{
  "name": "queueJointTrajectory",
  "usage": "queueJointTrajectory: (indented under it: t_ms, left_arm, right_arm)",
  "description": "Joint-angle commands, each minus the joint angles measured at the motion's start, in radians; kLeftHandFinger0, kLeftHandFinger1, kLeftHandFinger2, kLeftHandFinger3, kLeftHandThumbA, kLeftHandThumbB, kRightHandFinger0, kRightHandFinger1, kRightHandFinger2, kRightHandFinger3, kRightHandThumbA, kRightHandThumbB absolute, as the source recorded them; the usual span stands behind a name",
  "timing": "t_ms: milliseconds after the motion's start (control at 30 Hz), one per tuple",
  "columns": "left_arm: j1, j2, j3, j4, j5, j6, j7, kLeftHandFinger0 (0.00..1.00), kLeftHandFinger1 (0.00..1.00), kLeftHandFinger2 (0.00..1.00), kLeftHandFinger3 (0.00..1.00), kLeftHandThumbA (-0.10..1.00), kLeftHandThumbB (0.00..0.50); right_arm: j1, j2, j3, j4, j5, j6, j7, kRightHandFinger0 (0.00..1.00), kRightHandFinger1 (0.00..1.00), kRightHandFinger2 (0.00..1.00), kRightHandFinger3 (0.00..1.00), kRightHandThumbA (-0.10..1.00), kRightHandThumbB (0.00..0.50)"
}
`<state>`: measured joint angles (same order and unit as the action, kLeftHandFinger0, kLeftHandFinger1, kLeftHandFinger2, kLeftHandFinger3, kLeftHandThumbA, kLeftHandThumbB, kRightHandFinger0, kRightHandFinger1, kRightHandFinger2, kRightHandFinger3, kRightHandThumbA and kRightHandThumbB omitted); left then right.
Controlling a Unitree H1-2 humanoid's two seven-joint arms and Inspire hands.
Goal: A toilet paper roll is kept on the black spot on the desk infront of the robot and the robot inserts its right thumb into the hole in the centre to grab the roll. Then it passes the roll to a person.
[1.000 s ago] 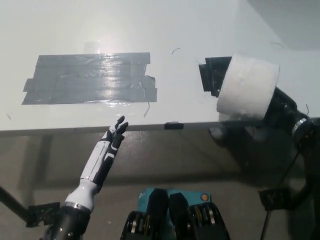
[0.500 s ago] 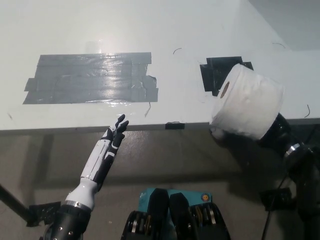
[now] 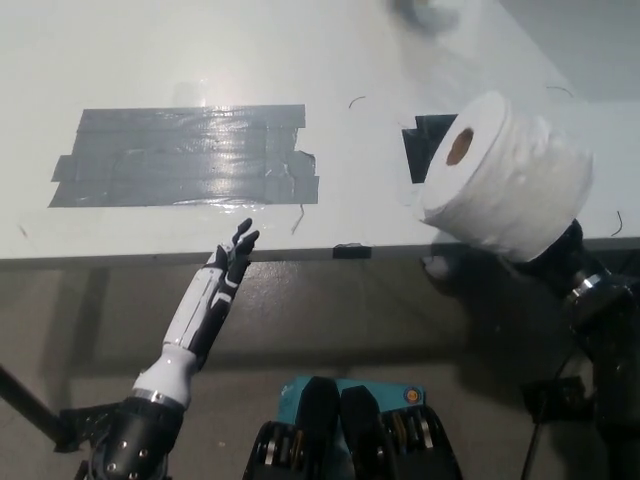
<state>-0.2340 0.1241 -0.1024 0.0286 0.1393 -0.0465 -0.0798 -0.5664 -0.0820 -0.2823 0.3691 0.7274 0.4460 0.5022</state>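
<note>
While the white left hand (image 3: 232,262) rests low at the picture's lower left, its fingers loosely apart and holding nothing, their tips just over the desk's front edge, the black right hand (image 3: 560,252) carries the toilet paper roll (image 3: 505,175) at the right. The roll is lifted off the desk (image 3: 180,60) and tilted, its brown cardboard core hole (image 3: 459,147) facing up and to the left. Most of the right hand is hidden behind and beneath the roll, so how its fingers lie on the roll cannot be seen; only a dark part of the hand and wrist shows at the roll's lower right.

The roll hangs over the desk's front right corner, partly covering the black spot (image 3: 426,142) of tape. That spot sits near the front edge, and only its left part shows past the roll. To the left, well apart from the roll, a broad grey patch of duct tape (image 3: 185,155) lies flat on the white surface, its lower right corner ragged. A small black mark (image 3: 349,250) sits on the desk's front edge between the left hand and the roll.

The white top between the grey patch and the black spot is open. At the top edge of the picture, a blurred pale shape (image 3: 428,10) shows above the roll; what it is cannot be told.
</note>
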Motion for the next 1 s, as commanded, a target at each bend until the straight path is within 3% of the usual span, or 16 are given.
queueJointTrajectory:
  t_ms: [0, 100, 167, 233, 300, 400, 500, 600, 700, 767, 900, 967]
  left_arm:
    - [-0.117, 0.005, 0.014, 0.0, 0.005, -0.004, 0.003, 1.0, 1.0, 1.0, 1.0, 1.0, 0.071]
    - [-0.12, 0.007, 0.013, -0.003, 0.006, 0.001, 0.002, 1.0, 1.0, 1.0, 1.0, 1.0, 0.068]
    - [-0.122, 0.01, 0.01, -0.005, 0.013, 0.007, 0.001, 1.0, 1.0, 1.0, 1.0, 1.0, 0.053]
    - [-0.124, 0.012, 0.007, -0.006, 0.017, 0.008, -0.001, 1.0, 1.0, 1.0, 1.0, 1.0, 0.051]
    - [-0.122, 0.011, 0.006, -0.008, 0.016, 0.009, -0.001, 1.0, 1.0, 1.0, 1.0, 1.0, 0.05]
    - [-0.124, 0.011, 0.005, -0.007, 0.02, 0.006, 0.002, 1.0, 1.0, 1.0, 1.0, 1.0, 0.052]
    - [-0.121, 0.011, 0.005, -0.007, 0.018, 0.011, -0.001, 1.0, 1.0, 1.0, 1.0, 1.0, 0.054]
    - [-0.116, 0.012, 0.005, -0.01, 0.016, 0.017, -0.005, 1.0, 1.0, 1.0, 1.0, 1.0, 0.049]
    - [-0.112, 0.012, 0.002, -0.02, 0.021, 0.028, -0.005, 1.0, 1.0, 1.0, 1.0, 1.0, 0.044]
    - [-0.096, 0.012, 0.002, -0.024, 0.023, 0.023, -0.002, 1.0, 1.0, 1.0, 1.0, 1.0, 0.048]
    - [-0.068, 0.009, 0.0, -0.043, 0.022, 0.034, -0.003, 1.0, 1.0, 1.0, 1.0, 1.0, 0.044]
    - [-0.067, 0.011, 0.0, -0.043, 0.024, 0.027, -0.002, 1.0, 1.0, 1.0, 1.0, 1.0, 0.042]
  right_arm:
    - [-0.129, -0.062, 0.049, -0.164, 0.345, 0.024, -0.106, 0.0, 0.07, 0.65, 0.31, -0.1, 0.154]
    - [-0.141, -0.067, 0.048, -0.157, 0.339, 0.024, -0.117, 0.0, 0.16, 0.75, 0.56, -0.1, 0.152]
    - [-0.154, -0.071, 0.049, -0.151, 0.333, 0.024, -0.141, 0.0, 0.26, 0.87, 0.75, -0.1, 0.159]
    - [-0.169, -0.075, 0.048, -0.148, 0.31, 0.024, -0.168, 0.0, 0.37, 0.9, 0.93, -0.1, 0.154]
    - [-0.188, -0.08, 0.049, -0.139, 0.292, 0.024, -0.217, 0.0, 0.43, 0.91, 1.0, -0.1, 0.125]
    - [-0.244, -0.081, 0.028, -0.101, 0.157, 0.024, -0.263, 0.0, 0.47, 0.85, 1.0, -0.1, 0.088]
    - [-0.276, -0.088, 0.032, -0.066, 0.091, 0.024, -0.305, 0.0, 0.45, 0.83, 1.0, -0.1, 0.1]
    - [-0.317, -0.096, 0.05, -0.009, 0.012, 0.005, -0.339, 0.0, 0.46, 0.86, 0.96, -0.1, 0.09]
    - [-0.363, -0.114, 0.102, 0.06, -0.108, -0.042, -0.376, 0.01, 0.49, 0.87, 0.99, -0.1, 0.117]
    - [-0.384, -0.13, 0.163, 0.102, -0.209, -0.069, -0.408, 0.01, 0.53, 0.94, 1.0, -0.1, 0.121]
    - [-0.414, -0.159, 0.294, 0.165, -0.397, -0.133, -0.465, 0.2, 0.67, 1.0, 0.97, -0.1, 0.158]
    - [-0.435, -0.175, 0.351, 0.196, -0.466, -0.162, -0.472, 0.24, 0.68, 0.99, 0.95, -0.1, 0.16]
